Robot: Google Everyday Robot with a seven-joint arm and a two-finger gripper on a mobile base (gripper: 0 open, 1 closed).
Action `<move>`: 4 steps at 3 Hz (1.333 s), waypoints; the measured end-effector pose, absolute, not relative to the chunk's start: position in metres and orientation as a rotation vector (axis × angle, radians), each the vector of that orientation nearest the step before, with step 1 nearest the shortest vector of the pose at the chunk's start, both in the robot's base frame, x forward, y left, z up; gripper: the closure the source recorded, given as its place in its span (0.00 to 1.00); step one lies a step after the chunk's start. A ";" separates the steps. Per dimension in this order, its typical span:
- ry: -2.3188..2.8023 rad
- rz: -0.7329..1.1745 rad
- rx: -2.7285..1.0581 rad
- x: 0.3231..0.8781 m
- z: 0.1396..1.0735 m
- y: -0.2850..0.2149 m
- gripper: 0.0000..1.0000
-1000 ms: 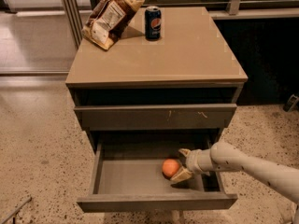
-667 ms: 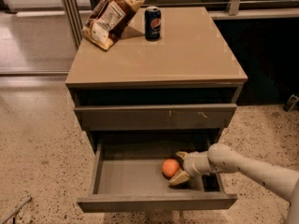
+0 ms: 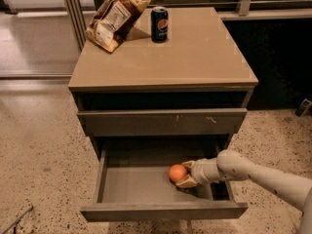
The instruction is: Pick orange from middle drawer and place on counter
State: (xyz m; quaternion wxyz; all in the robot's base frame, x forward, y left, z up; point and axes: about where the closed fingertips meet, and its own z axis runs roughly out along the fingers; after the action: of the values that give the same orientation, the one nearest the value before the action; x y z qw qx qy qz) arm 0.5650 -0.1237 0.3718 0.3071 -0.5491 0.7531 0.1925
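In the camera view, the gripper (image 3: 186, 174) sits inside the open middle drawer (image 3: 130, 185), toward the drawer's right side and below the front-right corner of the counter (image 3: 195, 57). The arm reaches in from the right edge of the cabinet. Compared with a second ago, the forearm has slid a little further left into the drawer, so the claw is now set more closely on the orange (image 3: 177, 172). One finger lies over the fruit's upper right and the other under its lower right. They are spread only as wide as the fruit and are still closing onto it. The orange has hardly shifted, at most a touch higher. It rests near the middle of the drawer floor, right of centre and clear of the front wall. I judge that the grasp is still being made and the lift has not really begun. The raise comes next and has to clear the scratched drawer front (image 3: 161, 123) that overhangs just above. The fruit then goes up onto the counter, where the front half is bare. A soda can (image 3: 159, 24) stands near the back edge and a snack bag (image 3: 114, 18) lies at the back-left corner
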 end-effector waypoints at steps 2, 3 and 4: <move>1.996 0.579 -1.560 0.556 0.422 -0.112 1.00; 2.001 0.638 -1.617 0.560 0.466 -0.108 1.00; 2.000 0.626 -1.711 0.567 0.533 -0.104 1.00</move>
State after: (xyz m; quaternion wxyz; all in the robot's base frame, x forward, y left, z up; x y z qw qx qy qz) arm 0.5668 -0.1039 0.5326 0.2163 -0.6176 0.7216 0.2260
